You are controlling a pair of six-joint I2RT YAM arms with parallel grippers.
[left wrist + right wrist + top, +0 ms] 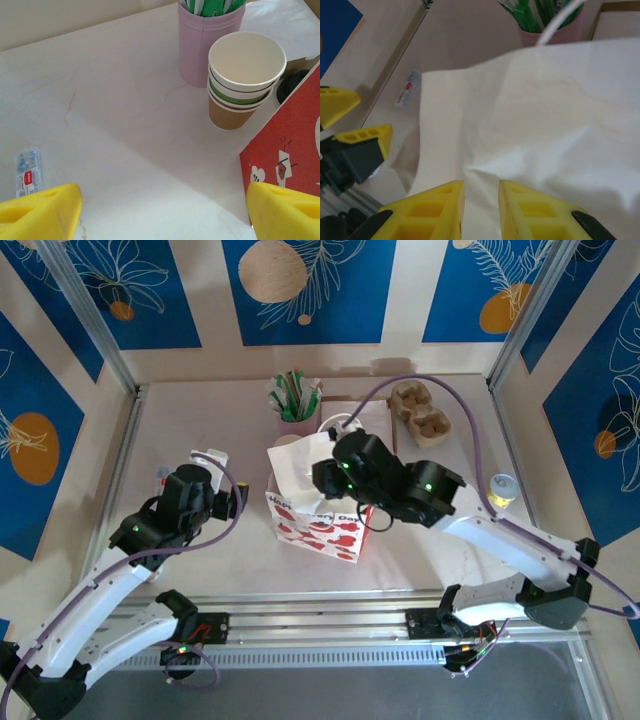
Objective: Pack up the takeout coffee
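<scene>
A red-and-white gift bag (320,528) stands at the table's middle, its white inside (535,110) showing. My right gripper (322,478) hangs over the bag's open top. Its fingers (481,200) stand a narrow gap apart, with a loose white sheet beneath them and nothing held. A stack of paper cups (245,75) stands behind the bag's left corner (290,150), next to a black lid (292,85). My left gripper (233,500) is left of the bag, well above the table. It (162,210) is wide open with bare table between the fingers.
A pink holder of green-wrapped sticks (296,412) stands behind the bag. A cardboard cup carrier (422,410) lies at the back right. A small packet (27,170) lies at the left. A small lidded container (502,488) sits at the right.
</scene>
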